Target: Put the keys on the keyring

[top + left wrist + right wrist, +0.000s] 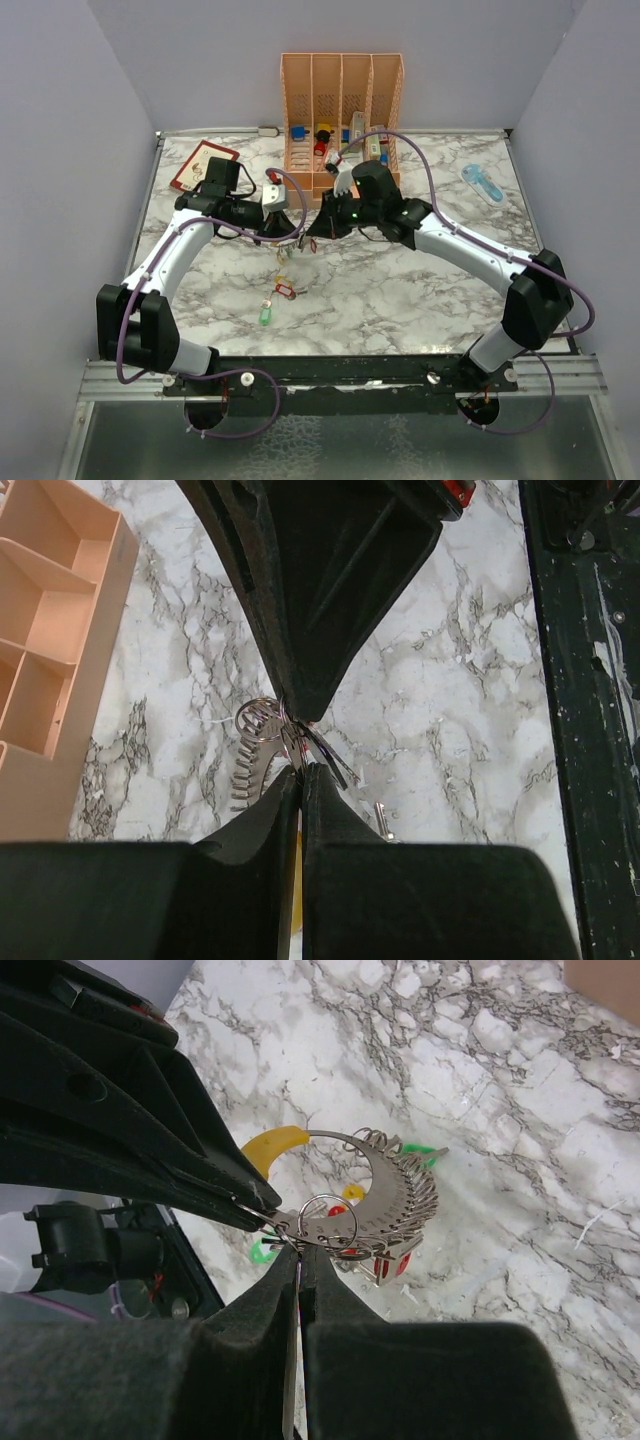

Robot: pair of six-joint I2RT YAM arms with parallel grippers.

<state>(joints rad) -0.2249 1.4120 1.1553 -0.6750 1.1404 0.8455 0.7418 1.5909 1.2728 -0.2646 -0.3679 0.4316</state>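
Observation:
Both grippers meet above the table's middle. My left gripper (290, 232) is shut on the keyring (328, 1222), a thin wire loop joined to a curved silvery toothed plate (395, 1195). My right gripper (312, 232) is shut on a thin silvery key, with its tips right at the ring. In the left wrist view my gripper (300, 772) pinches the metal just below the ring (258, 720). In the right wrist view my gripper (300, 1252) touches the ring from below. Yellow (272, 1143), green (262, 1252) and red (392, 1262) key tags hang from the bundle. Red (284, 291) and green (266, 316) tags dangle below.
The peach organizer (342, 110) with coloured blocks stands at the back centre and also shows in the left wrist view (50, 630). A red card (203, 165) lies at the back left. A light blue item (484, 184) lies at the back right. A loose key (382, 821) lies on the marble.

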